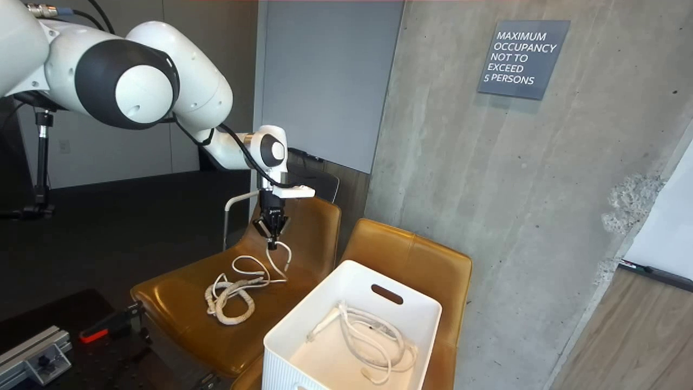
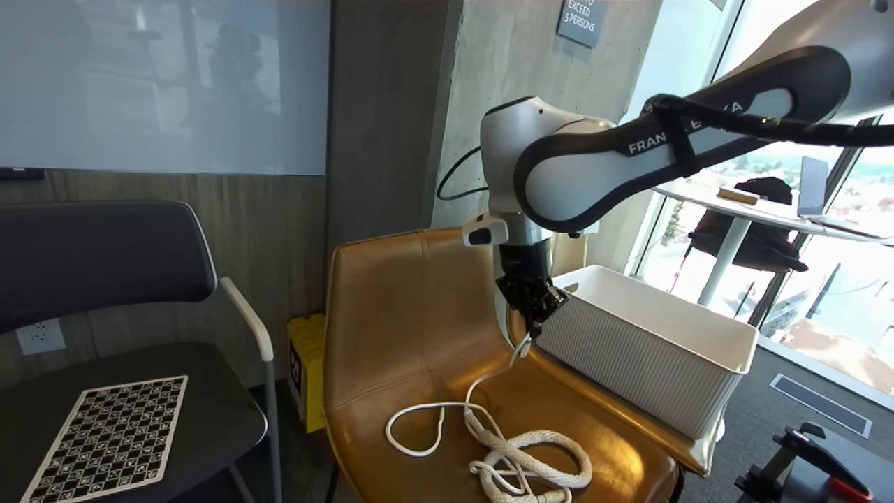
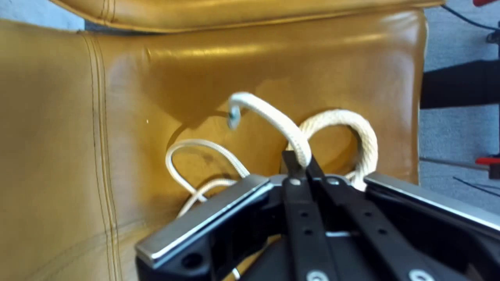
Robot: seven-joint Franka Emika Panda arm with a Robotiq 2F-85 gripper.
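Pinching curled, braided rope (image 3: 276, 117), the gripper (image 1: 273, 244) hangs above a glossy leathery chair (image 2: 433, 363).

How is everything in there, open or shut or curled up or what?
pincer: shut on the rope
rope: held up near one end, the rest looped on a brown chair
white bin: open on top, set on the other brown chair
cord: inside the white bin, lying in loose loops
checkered board: lying flat on the dark chair
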